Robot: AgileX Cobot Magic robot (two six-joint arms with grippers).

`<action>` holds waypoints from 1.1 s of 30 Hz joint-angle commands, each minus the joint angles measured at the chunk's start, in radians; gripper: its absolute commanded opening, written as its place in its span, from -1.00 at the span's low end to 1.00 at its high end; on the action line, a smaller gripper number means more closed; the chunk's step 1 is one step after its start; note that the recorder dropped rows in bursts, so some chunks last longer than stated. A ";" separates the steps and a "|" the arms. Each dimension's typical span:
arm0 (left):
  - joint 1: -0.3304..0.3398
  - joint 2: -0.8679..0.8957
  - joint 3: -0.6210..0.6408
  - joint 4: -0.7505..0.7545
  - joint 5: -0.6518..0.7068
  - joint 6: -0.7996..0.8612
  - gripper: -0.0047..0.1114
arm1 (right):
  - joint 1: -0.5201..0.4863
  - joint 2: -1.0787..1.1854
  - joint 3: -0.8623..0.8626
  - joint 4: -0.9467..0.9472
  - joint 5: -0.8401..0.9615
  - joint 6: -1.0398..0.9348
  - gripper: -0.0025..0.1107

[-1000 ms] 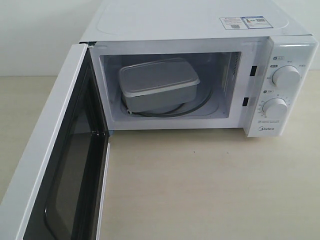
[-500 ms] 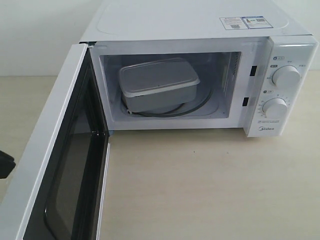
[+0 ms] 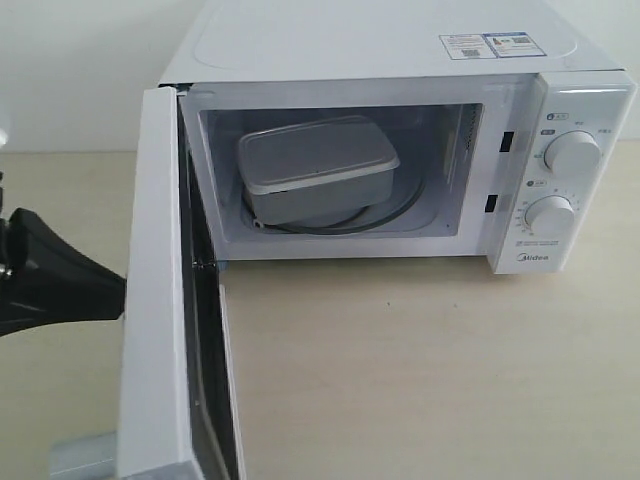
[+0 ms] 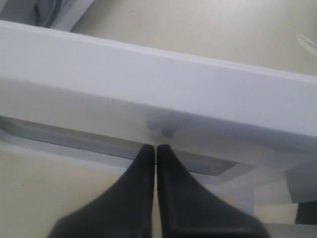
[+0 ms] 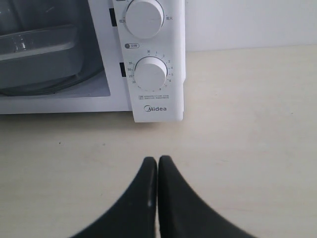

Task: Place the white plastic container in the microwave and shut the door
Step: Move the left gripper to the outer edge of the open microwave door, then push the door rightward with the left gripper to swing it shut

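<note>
The white plastic container (image 3: 318, 170) sits inside the open microwave (image 3: 400, 60) on the glass turntable, toward the cavity's left side. The door (image 3: 160, 300) stands partly swung in, its outer face turned to the left. My left gripper (image 3: 118, 290) is shut, and its black tips press against the door's outer face (image 4: 158, 99); in the left wrist view the left gripper (image 4: 156, 148) meets that white panel. My right gripper (image 5: 157, 159) is shut and empty, low over the table in front of the microwave's knobs (image 5: 151, 73).
The beige table (image 3: 420, 380) spreads in front of the microwave. A control panel with two round knobs (image 3: 572, 152) fills the microwave's right side. The door's handle sticks out at its lower left corner.
My left gripper has come in from the left edge and met the door. The door has swung from wide open toward the microwave. The container has not moved.
</note>
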 commanded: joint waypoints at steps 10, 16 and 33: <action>-0.195 0.166 -0.049 -0.206 -0.269 0.150 -0.85 | -0.001 -0.005 0.005 -0.009 -0.002 -0.003 -0.96; -0.256 0.255 -0.122 -0.234 -0.339 0.152 -0.85 | -0.001 -0.005 0.005 -0.009 -0.002 -0.003 -0.96; -0.297 0.515 -0.346 -0.240 -0.433 0.152 -0.85 | -0.001 -0.005 0.005 -0.009 -0.002 -0.003 -0.96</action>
